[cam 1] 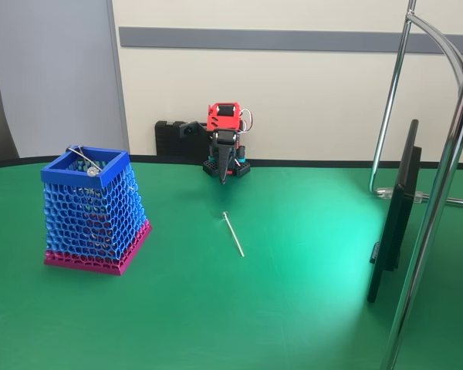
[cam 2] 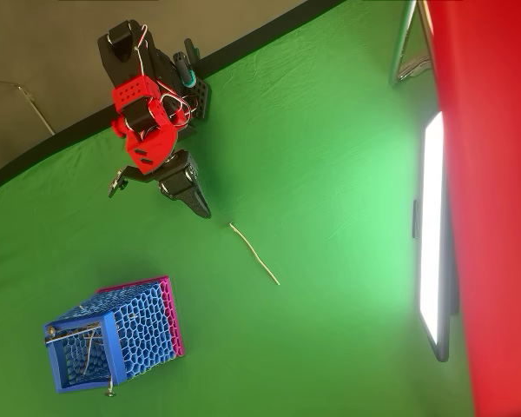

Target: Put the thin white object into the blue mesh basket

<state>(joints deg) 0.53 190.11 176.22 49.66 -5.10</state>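
Note:
The thin white object (cam 1: 233, 234) (cam 2: 253, 253) lies flat on the green table, its small knob end pointing toward the arm. The blue mesh basket (cam 1: 94, 210) (cam 2: 113, 343) stands upright on its magenta base band at the left of the fixed view, well apart from the stick, with a grey wire with a round disc end (cam 1: 86, 160) resting across its rim. The red and black arm is folded at the table's back edge. Its gripper (cam 1: 223, 176) (cam 2: 203, 210) points down toward the table with its dark fingers together, holding nothing, a short way from the stick's knob end.
A dark flat screen (cam 1: 395, 210) (cam 2: 432, 234) stands on edge at the right. Chrome stand tubes (cam 1: 432, 216) rise at the right side. A black block (cam 1: 174, 140) sits behind the arm by the wall. Green cloth (cam 1: 239, 308) spreads between basket and screen.

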